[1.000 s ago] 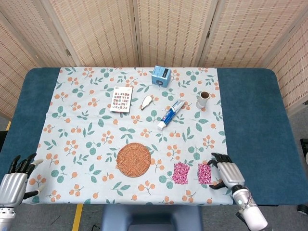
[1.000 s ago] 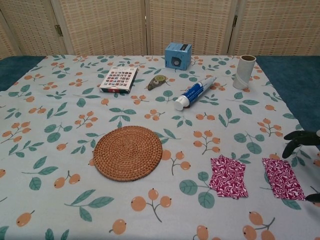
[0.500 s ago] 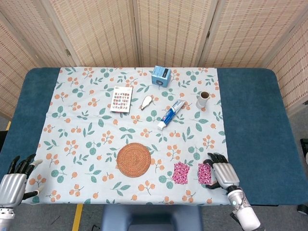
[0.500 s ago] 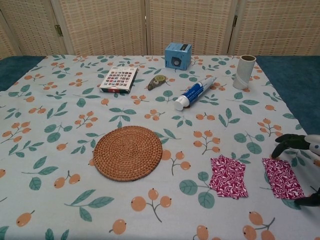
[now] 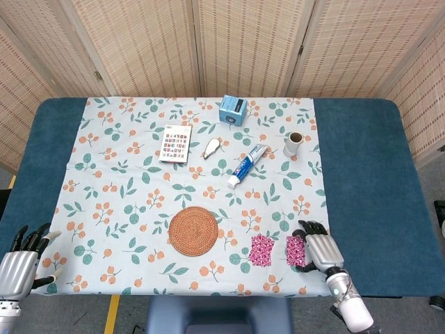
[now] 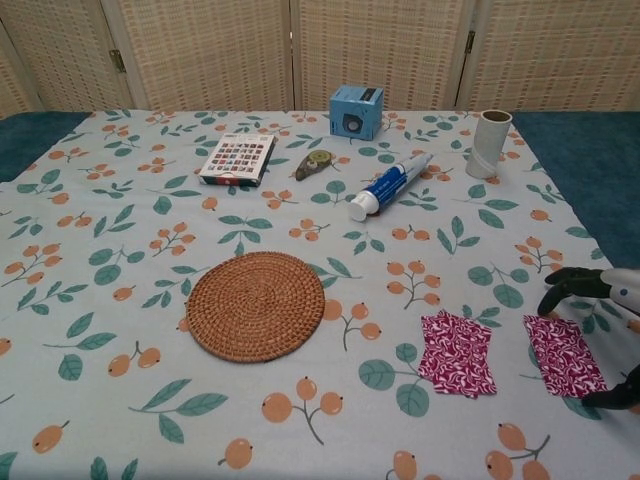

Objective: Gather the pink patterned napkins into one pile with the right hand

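Chest view puts your right hand (image 6: 600, 340) at the near right edge of the table, fingers spread and arched over the right-hand napkin (image 6: 563, 355). Fingertips (image 6: 548, 303) sit at its far edge and a thumb tip shows near its front corner, but whether any of them press the cloth cannot be told. The hand does not appear to have a hold on it.

Just beside that, toward the centre, a small, askew stack of napkins lies flat on the tablecloth (image 6: 130, 300). A strip of bare cloth shows between the two, so they are near but apart.

Finding: a small pile already exists. By my reading, you are partway through, with the next napkin about to be taken and the whole carry or slide across to the pile left to do.

Your left hand (image 5: 24, 261) rests at the near left corner in the head view, fingers apart, holding nothing, well clear of the work.

Further back, a round woven mat (image 6: 258, 305) lies left of the napkins and out of the path between them. Beyond it stand a toothpaste tube (image 6: 390, 184), a card pack (image 6: 238, 159), a blue box (image 6: 356, 111) and a cardboard tube (image 6: 487, 143), all well apart from the napkins.
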Robot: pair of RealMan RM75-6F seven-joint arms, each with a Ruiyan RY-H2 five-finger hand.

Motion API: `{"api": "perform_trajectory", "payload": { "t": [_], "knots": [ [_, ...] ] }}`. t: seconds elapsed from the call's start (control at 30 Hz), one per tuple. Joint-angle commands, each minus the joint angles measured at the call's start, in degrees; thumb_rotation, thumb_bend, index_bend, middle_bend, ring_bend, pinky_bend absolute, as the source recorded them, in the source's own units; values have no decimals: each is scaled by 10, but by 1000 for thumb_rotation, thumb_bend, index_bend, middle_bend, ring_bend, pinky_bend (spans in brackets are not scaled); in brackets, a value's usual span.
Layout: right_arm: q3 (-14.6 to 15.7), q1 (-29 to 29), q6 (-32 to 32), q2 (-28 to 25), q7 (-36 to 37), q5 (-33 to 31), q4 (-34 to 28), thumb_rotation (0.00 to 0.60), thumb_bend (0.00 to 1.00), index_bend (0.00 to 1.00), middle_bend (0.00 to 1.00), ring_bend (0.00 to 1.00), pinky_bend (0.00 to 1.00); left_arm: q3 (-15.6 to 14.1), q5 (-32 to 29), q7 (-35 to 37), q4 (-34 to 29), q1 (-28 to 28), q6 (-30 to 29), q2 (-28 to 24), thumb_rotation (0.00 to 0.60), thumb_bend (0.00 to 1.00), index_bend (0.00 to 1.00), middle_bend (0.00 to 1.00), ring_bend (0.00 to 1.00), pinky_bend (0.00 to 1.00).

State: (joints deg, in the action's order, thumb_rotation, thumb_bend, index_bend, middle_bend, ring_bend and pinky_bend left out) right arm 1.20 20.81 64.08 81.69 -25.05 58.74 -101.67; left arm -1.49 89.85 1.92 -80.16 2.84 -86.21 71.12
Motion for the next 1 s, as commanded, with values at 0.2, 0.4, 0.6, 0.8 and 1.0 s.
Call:
{"api": "perform_trajectory", "payload": {
  "t": [0.2,0.4,0.6,0.8,1.0],
  "knots": [
    [1,-2,3,3,-5,-1,3,579,123,238,86,0,0,-1,1,2,2,0,1,1,600,206,252,132,204,0],
    [-1,1,-3,5,-7,-6,5,579,123,238,89,0,0,0,0,3,3,-1,0,1,600,206,252,132,204,0],
    [-1,2,-5,4,-13,-12,3,578,123,238,94,0,0,0,0,4,4,-1,0,1,600,206,252,131,204,0],
    [0,-1,2,-2,-12,-5,-5,581,124,256,100,0,0,0,1,5,4,-1,-1,2,600,207,252,132,204,0],
    [-1,-2,0,-6,-6,-6,-7,583,123,266,103,0,0,0,2,4,3,-1,-2,1,600,206,252,131,204,0]
  ]
}}
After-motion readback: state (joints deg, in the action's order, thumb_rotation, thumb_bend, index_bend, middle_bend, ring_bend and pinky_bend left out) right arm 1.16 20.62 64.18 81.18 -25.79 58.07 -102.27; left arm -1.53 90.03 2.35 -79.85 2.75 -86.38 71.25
